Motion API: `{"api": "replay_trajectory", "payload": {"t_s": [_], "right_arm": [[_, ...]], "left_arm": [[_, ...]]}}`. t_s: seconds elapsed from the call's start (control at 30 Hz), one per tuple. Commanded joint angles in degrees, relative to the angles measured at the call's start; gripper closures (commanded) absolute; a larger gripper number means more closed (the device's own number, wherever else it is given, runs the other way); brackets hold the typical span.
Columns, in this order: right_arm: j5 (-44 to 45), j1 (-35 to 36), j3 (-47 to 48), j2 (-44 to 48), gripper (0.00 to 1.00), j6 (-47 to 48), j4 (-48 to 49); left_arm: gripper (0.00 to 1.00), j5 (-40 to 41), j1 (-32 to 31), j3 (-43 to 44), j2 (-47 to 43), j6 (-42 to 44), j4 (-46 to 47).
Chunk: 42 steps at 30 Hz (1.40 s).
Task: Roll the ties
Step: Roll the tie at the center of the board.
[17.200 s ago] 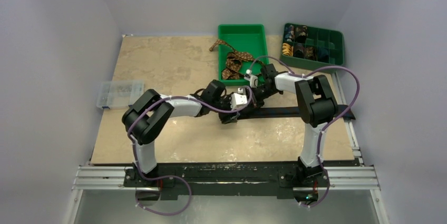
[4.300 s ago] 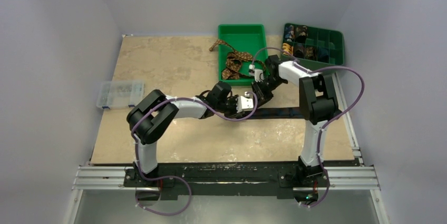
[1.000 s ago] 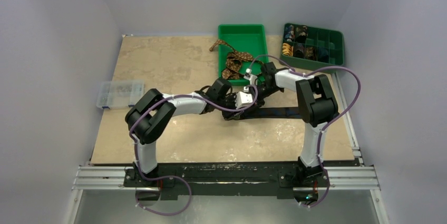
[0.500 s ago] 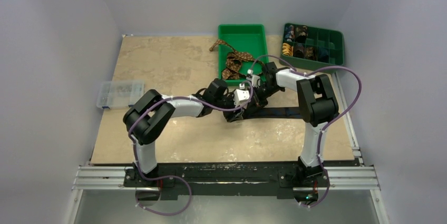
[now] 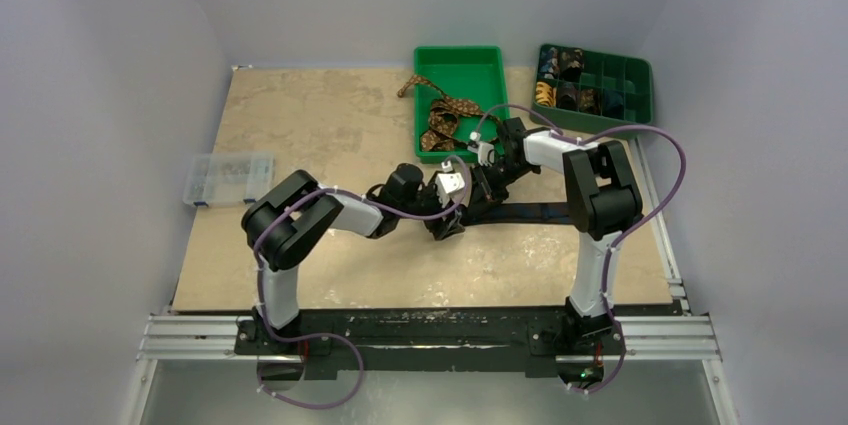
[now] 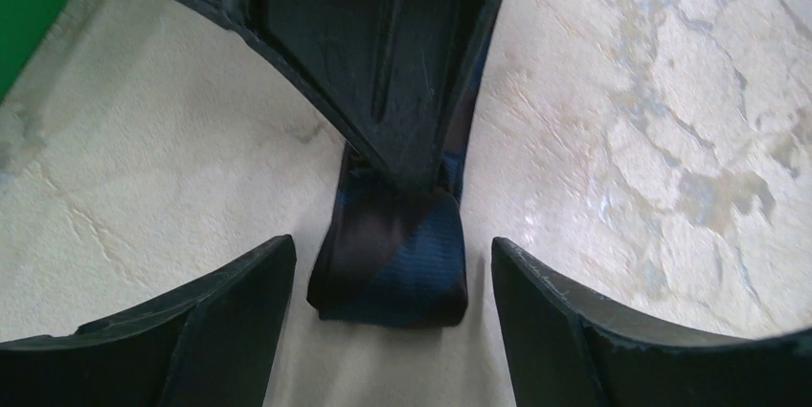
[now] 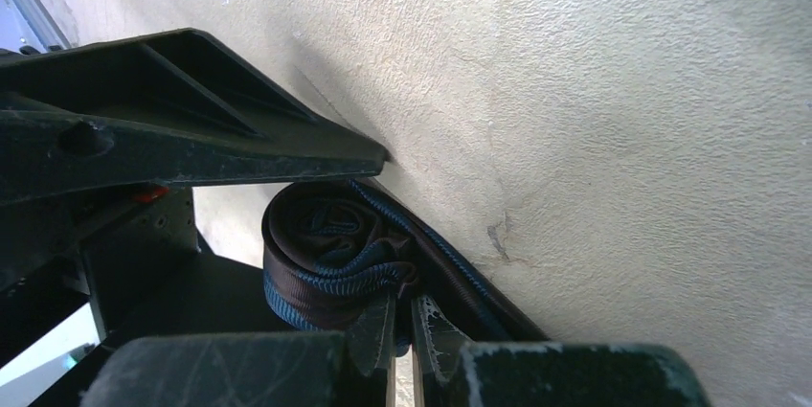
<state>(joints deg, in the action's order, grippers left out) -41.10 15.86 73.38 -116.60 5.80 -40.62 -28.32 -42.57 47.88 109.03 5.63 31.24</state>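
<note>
1. Near the middle of the table (image 5: 320,125), the left gripper (image 6: 391,248) has its fingers spread wide. One finger stands on each side of the rolled end of the dark navy tie (image 6: 402,278), and neither touches it.
2. The rolled end is a small coil standing on edge on the table, its layers showing in the right wrist view.
3. The right gripper (image 7: 403,316) reaches in from the far right, its fingers pressed together and pinching the coil's fabric.
4. The tie's unrolled length lies flat, running toward the table's right edge.
5. A clear plastic box (image 5: 228,178) sits at the table's left edge.
6. Farther back, the brown tie (image 5: 447,117) lies loose in a green tray (image 5: 470,70), with one end trailing over the left wall.
7. At the far right, a divided green bin (image 5: 636,85) holds small rolled coils in its left compartments.
</note>
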Motion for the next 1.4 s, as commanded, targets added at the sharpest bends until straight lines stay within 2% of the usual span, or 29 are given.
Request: {"api": "replay_trajectory", "payload": {"t_s": [0.0, 0.07, 0.17, 0.23, 0.3, 0.47, 0.53, 0.63, 0.77, 0.93, 1.1, 1.17, 1.37], "right_arm": [[16.5, 0.4, -3.2, -5.5, 1.0, 2.0, 1.9], [17.2, 0.5, -3.0, -6.1, 1.0, 2.3, 1.6], [17.5, 0.6, -1.9, -6.9, 1.0, 2.8, 0.7], [17.8, 1.0, -1.6, -7.1, 1.0, 3.0, 0.9], [16.9, 1.5, -1.7, -7.2, 1.0, 3.1, 1.2], [13.2, 3.1, -1.1, -7.0, 1.0, 2.2, 1.8], [11.6, 3.8, -1.5, -6.8, 1.0, 1.4, 2.5], [8.8, 5.4, -2.1, -7.1, 1.0, 0.1, 3.4], [2.8, 5.9, -0.3, -6.5, 1.0, -0.5, 3.2], [-3.6, 4.2, 2.6, -4.9, 0.91, -1.7, 3.0], [-8.7, 3.0, 2.6, -3.6, 0.79, -1.2, 2.6], [-10.5, 1.7, 2.5, -3.0, 0.74, -0.7, 1.7], [-15.3, -0.7, 1.8, 0.7, 0.7, -0.1, 0.2]], "left_arm": [[0.28, 2.0, -0.7, -1.2, 3.6, -2.4, 13.2], [0.34, 2.3, -0.8, -2.0, 5.3, -2.3, 17.4], [0.5, 0.6, -1.1, -2.1, 7.2, -0.8, 21.5], [0.62, 0.1, -2.0, -1.4, 8.1, 1.9, 21.3], [0.67, 1.4, -3.3, -0.6, 8.1, 5.3, 18.7], [0.69, 8.1, -5.1, 3.3, 4.2, 9.4, 3.1], [0.68, 10.1, -5.3, 6.9, 3.3, 10.3, -8.3], [0.68, 10.6, -5.4, 10.2, 2.6, 13.3, -17.9], [0.75, 11.0, -5.5, 16.0, 2.2, 17.9, -34.4], [0.77, 11.2, -5.5, 20.1, 2.5, 22.2, -48.9], [0.8, 11.5, -5.5, 21.5, 3.8, 25.0, -57.5], [0.81, 10.8, -5.6, 21.4, 3.8, 25.5, -58.2], [0.82, 10.6, -5.6, 25.2, 6.3, 25.6, -62.8]]}}
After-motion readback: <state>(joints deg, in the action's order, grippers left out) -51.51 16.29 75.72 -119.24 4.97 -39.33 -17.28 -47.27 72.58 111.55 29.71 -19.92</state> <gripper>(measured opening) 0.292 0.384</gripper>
